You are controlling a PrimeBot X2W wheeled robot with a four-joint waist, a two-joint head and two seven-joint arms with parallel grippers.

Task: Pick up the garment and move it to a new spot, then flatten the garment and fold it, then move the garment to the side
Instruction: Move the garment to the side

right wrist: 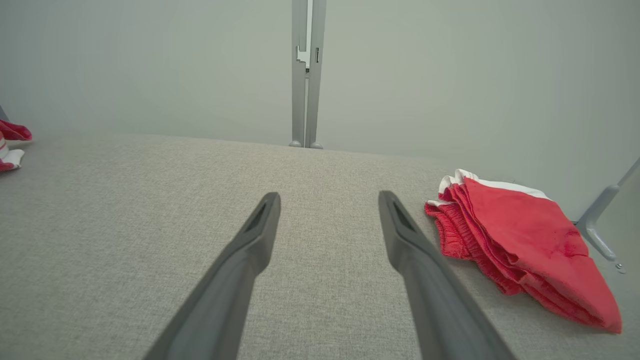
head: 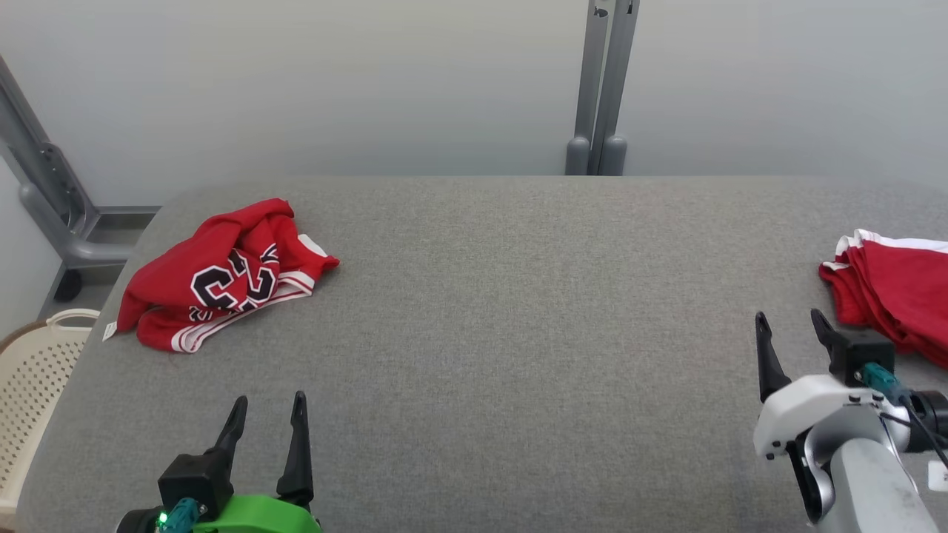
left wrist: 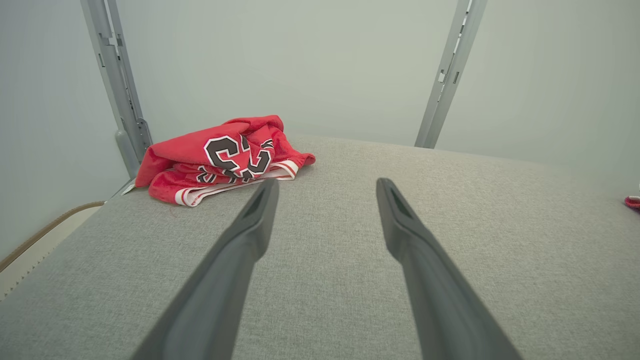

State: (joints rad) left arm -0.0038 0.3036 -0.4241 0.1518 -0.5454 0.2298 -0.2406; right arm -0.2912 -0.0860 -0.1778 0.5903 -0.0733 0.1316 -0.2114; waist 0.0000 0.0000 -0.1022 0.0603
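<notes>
Dark fingers of the left gripper (head: 269, 397) and right gripper (head: 786, 314) are spread wide, empty, held low over the grey table (head: 518, 333). The crumpled red garment (head: 222, 274) is seen on its far left; a folded red cloth (head: 900, 289) is cut off rightward.

Red jersey (head: 222, 274) with black, white-edged numerals and white-striped trim; red folded shorts (head: 896, 292), white trim; grey table (head: 518, 333).

Large black white-edged digits (head: 237, 283) on crumpled red jersey (head: 181, 266), folded over, not clearly readable
</notes>
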